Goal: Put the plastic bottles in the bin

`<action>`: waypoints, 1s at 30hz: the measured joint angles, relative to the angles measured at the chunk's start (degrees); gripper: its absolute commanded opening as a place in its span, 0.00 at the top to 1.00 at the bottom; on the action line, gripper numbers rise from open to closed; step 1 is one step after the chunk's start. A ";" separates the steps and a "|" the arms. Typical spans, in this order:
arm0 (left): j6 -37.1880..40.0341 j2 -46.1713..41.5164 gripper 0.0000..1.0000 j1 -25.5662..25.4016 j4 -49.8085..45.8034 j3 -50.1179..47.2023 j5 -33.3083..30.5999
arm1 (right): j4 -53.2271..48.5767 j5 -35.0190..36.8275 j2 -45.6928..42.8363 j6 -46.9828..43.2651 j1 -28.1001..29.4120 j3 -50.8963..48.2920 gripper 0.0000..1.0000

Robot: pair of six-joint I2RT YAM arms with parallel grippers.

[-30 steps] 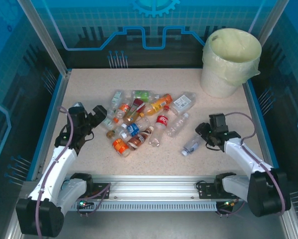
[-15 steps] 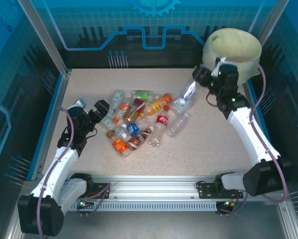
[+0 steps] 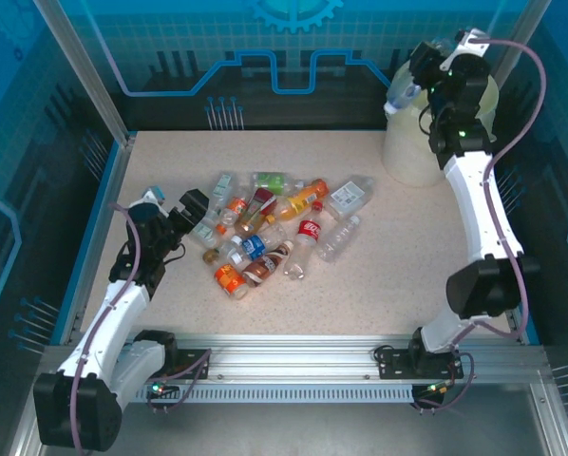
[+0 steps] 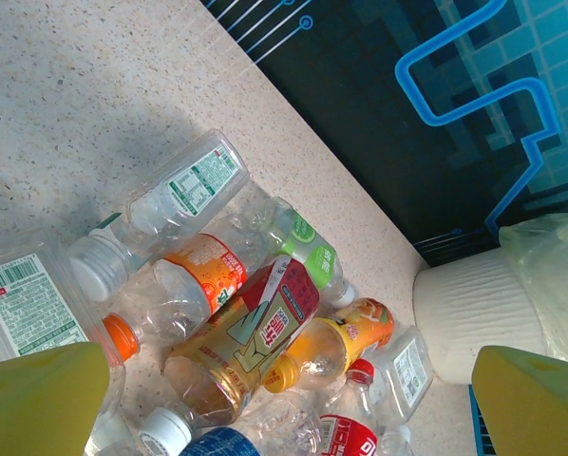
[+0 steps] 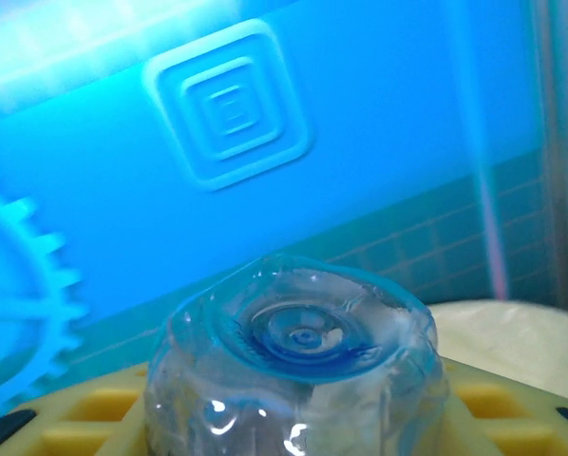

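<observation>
The plastic bottles (image 3: 265, 228) lie in a heap in the middle of the table. In the left wrist view I see a brown one with a red label (image 4: 246, 347), an orange-labelled one (image 4: 194, 280) and a clear one (image 4: 184, 185). My left gripper (image 3: 170, 204) hovers open at the heap's left edge, its yellow fingertips (image 4: 37, 399) wide apart with nothing between them. My right gripper (image 3: 412, 87) is raised at the left rim of the bin (image 3: 426, 157), shut on a clear bottle (image 3: 401, 95). That bottle's base (image 5: 298, 361) faces the right wrist camera.
The bin stands in the far right corner against the blue enclosure wall (image 3: 293, 57). Its white side (image 4: 474, 309) also appears in the left wrist view. Blue rails (image 3: 104, 218) edge the table. The arm bases sit on the metal rail (image 3: 293, 356) at the near edge.
My right arm has lifted the clear bottle from the table's front right and swung it up and back to the bin's rim. The left gripper has shifted slightly toward the heap.
</observation>
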 measured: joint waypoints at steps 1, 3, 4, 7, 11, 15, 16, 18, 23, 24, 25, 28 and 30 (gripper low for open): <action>-0.02 0.00 0.01 0.00 0.00 0.00 0.00 | 0.61 2.23 1.97 -0.98 -0.35 1.57 0.46; -0.02 0.00 0.01 0.00 0.00 0.00 -0.02 | 1.66 5.84 5.31 -2.67 -0.55 3.93 0.47; -0.02 0.00 0.01 0.00 0.00 0.00 -0.07 | 2.03 7.43 6.93 -3.61 -0.57 5.07 0.47; -0.04 0.00 0.01 0.00 0.00 0.00 -0.15 | 3.48 11.74 10.84 -7.74 -0.28 6.82 0.47; -0.11 0.00 0.01 0.00 0.00 0.00 -0.20 | 4.68 16.04 15.45 -14.82 1.38 10.38 0.43; -0.72 -0.02 0.01 0.00 0.28 -0.48 -0.63 | 2.75 16.65 17.59 -18.51 3.67 13.29 0.42; -1.03 -0.04 0.01 0.00 0.31 -0.79 -0.68 | 1.86 16.22 17.59 -18.62 4.02 13.38 0.42; -1.09 -0.04 0.01 0.00 0.20 -1.14 -0.83 | -0.15 15.15 17.64 -18.25 4.20 14.03 0.42; -1.09 -0.04 0.01 0.00 0.20 -1.18 -1.11 | -9.05 10.62 20.15 -16.00 2.89 21.42 0.40; -1.07 -0.04 0.01 0.00 0.22 -1.18 -1.20 | -11.02 9.16 21.27 -15.52 2.56 23.67 0.40; -1.07 -0.04 0.01 0.00 0.24 -1.18 -1.25 | -12.87 7.52 22.60 -14.99 2.19 26.38 0.39; -1.07 -0.04 0.01 0.00 0.24 -1.18 -1.22 | -15.82 4.24 25.53 -14.10 1.18 31.26 0.39; -1.07 -0.04 0.01 0.00 0.22 -1.18 -1.22 | -17.55 1.99 26.53 -14.10 0.68 32.50 0.39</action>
